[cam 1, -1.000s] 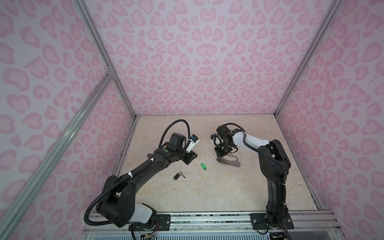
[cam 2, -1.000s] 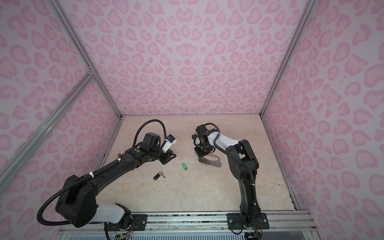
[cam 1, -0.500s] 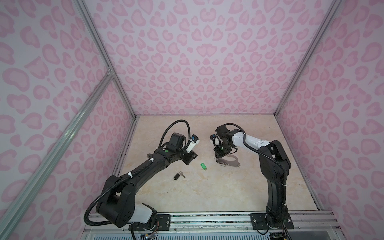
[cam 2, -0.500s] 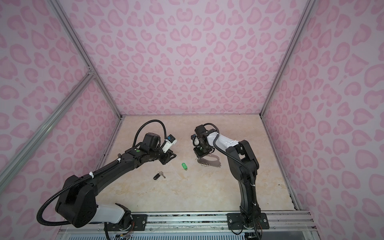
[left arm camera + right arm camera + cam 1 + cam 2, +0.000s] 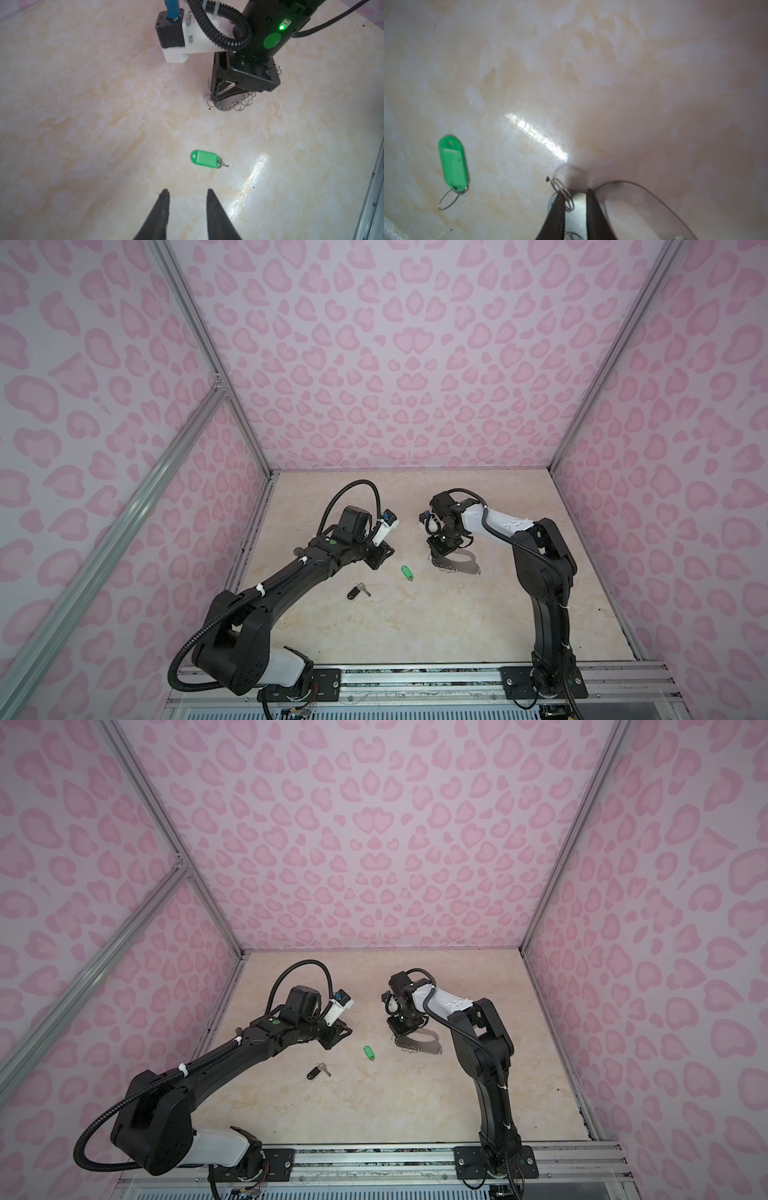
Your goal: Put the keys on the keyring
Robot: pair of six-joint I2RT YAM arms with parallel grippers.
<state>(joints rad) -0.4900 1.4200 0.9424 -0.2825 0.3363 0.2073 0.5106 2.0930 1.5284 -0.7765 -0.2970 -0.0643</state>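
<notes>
Plainly, the green key tag (image 5: 205, 160) lies on the bench (image 5: 83, 104) just ahead of the open, empty left pincer (image 5: 187, 190), with the black-tagged key (image 5: 358, 591) nearby. The right pincer (image 5: 574, 190) is narrowly parted over the keyring (image 5: 225, 107). Closing there could snag a wire ring (image 5: 569, 202) or skid the flat plate.

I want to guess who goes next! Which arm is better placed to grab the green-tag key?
Left. The left fingers are open and empty, pointing at the green-tag key, which lies free close ahead. The right fingers are down at the keyring.
</notes>
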